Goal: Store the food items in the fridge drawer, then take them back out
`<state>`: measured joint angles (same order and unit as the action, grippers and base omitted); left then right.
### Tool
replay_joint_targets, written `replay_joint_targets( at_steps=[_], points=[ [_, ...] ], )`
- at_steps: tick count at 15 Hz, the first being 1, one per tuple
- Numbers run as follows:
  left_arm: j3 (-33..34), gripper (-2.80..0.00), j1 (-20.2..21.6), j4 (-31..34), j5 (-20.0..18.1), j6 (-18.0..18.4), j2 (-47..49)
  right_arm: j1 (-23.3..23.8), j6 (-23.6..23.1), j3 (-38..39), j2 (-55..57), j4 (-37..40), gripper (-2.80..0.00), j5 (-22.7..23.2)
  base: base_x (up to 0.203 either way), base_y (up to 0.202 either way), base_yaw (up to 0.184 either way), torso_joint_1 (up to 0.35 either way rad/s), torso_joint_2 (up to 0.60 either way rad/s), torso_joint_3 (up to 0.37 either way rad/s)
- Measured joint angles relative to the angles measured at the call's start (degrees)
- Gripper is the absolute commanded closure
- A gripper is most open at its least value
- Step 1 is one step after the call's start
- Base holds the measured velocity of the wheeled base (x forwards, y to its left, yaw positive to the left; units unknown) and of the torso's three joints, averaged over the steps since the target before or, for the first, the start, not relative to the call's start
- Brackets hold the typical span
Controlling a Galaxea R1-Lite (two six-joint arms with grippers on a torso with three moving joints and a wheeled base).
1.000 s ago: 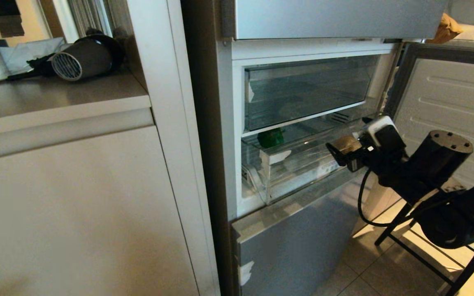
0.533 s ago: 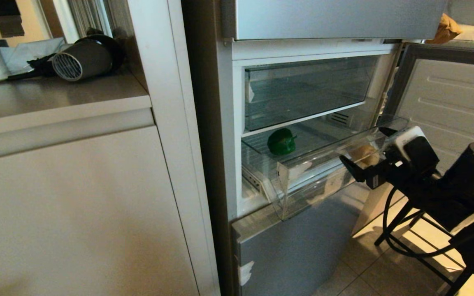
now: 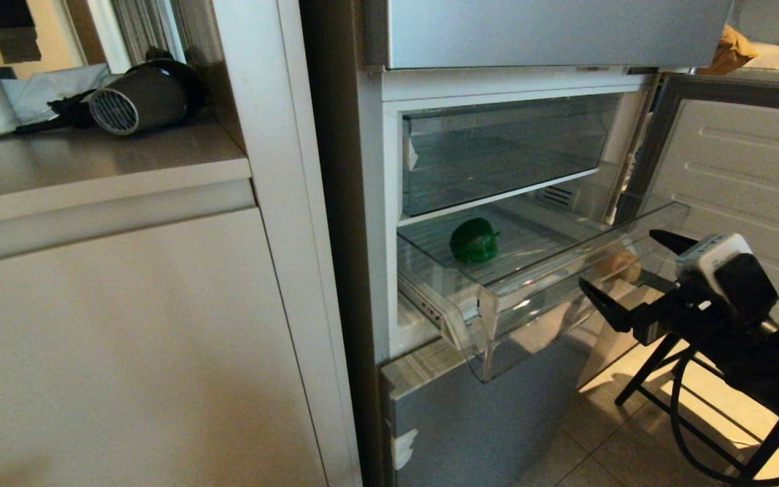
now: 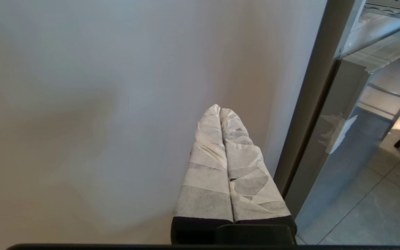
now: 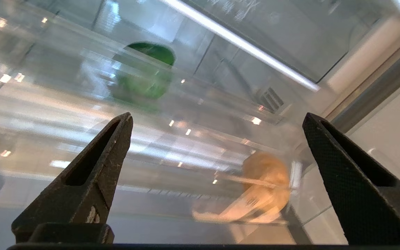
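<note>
1. Right gripper (image 3: 626, 277): jaws spread wide, empty, just outside the fridge drawer (image 3: 498, 308) front wall.
2. Potato-like lump (image 3: 623, 262): inside the drawer's right front corner, nearest that gripper.
3. Green bell pepper (image 3: 474, 241): deeper, toward the drawer's left.
4. Left gripper (image 4: 221, 114): pressed together, parked beside the cabinet.

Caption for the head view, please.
Fridge drawer pulled out holding green pepper; open right gripper in front.

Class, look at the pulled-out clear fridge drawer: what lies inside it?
Inside the fridge drawer: a green bell pepper and a tan potato-like lump, blurred behind the clear front wall. Nothing else is discernible.
</note>
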<state>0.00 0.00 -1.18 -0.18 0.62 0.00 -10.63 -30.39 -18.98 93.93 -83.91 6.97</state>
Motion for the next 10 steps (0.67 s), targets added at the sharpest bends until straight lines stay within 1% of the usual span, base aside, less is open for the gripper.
replay_joint_targets(
  at_steps=[5,7,10],
  points=[
    [0.0,0.00,0.0,0.0,0.0,0.0,0.0,0.0,0.0,0.7,-2.1,1.3,-2.80,-0.3,0.000,0.000,0.000,0.000,0.00,0.000],
    [0.0,0.00,0.0,0.0,0.0,0.0,0.0,0.0,0.2,0.9,-4.6,4.0,-2.80,-0.4,0.000,0.000,0.000,0.000,0.00,0.000],
    [0.0,0.00,0.0,0.0,0.0,0.0,0.0,0.1,1.1,1.0,-12.7,11.7,-2.80,-1.0,0.000,0.000,0.000,0.000,0.00,0.000]
  ],
)
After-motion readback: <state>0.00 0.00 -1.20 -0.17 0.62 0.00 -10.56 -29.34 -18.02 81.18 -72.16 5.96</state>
